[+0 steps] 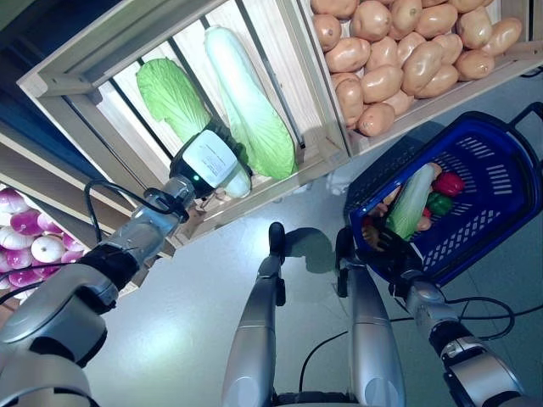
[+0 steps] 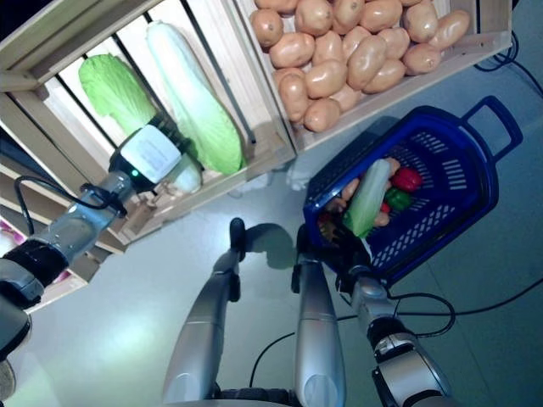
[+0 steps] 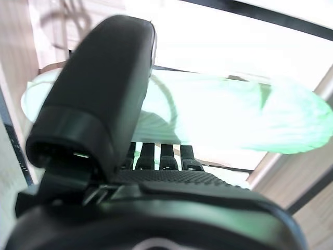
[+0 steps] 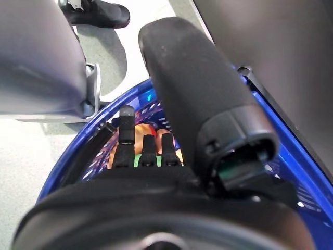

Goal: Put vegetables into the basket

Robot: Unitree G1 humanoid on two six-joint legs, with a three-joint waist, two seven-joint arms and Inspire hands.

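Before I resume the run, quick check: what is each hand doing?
Left hand: at the pale green napa cabbage in the wooden crate; grip cannot be told.
Right hand: open at the blue plastic basket rim.

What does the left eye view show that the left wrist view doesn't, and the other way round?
Only the left eye view shows the potatoes, the blue basket already holding vegetables, the right robot hand at its rim, and purple onions. Only the left wrist view shows the left robot hand from close, its fingers open beside the cabbage. Both show that hand, the cabbage and the slatted wooden crate.
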